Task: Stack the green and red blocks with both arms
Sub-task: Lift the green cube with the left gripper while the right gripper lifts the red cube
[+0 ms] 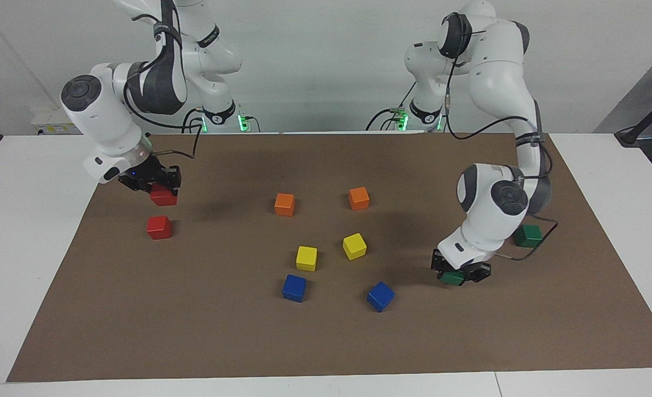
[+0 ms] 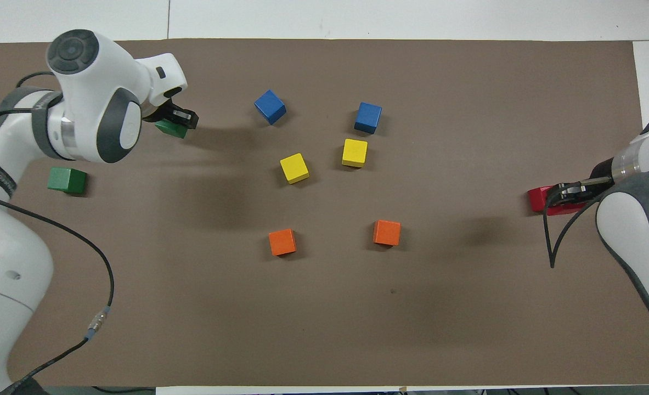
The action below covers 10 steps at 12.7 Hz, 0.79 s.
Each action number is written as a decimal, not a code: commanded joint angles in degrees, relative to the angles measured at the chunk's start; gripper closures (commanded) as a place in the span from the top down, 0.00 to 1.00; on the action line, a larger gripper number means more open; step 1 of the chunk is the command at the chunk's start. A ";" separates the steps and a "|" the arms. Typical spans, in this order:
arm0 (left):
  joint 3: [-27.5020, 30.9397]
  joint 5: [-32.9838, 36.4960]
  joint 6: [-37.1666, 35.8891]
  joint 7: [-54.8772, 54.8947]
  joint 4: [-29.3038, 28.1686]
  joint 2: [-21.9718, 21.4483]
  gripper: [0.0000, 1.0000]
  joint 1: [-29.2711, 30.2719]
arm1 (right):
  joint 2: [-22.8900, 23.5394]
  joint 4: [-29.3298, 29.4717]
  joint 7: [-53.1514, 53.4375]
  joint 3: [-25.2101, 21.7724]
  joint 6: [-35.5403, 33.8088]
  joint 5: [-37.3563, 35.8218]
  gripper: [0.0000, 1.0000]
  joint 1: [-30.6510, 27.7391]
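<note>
The left gripper (image 1: 460, 274) clamps a green block (image 1: 452, 277) near the left arm's edge, the right gripper (image 1: 150, 180) a red block (image 1: 163, 196) near the right arm's edge, each probably ready to stack on its twin.

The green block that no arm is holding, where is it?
The loose green block sits on the brown mat at the left arm's end of the table, nearer to the robots than the green block in the left gripper.
</note>
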 commanded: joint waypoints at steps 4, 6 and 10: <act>-0.06 -0.67 -7.38 3.37 -9.39 -12.10 0.00 14.53 | 0.87 -6.88 -2.83 0.68 10.62 0.54 0.00 -3.41; -0.06 -0.67 -6.15 4.25 -11.07 -12.64 0.00 17.97 | 1.67 -7.06 -2.92 0.68 11.51 0.54 0.00 -3.93; -0.06 -0.76 2.27 4.08 -18.26 -14.48 0.00 21.23 | 2.81 -7.59 -3.45 0.68 14.23 0.54 0.00 -5.08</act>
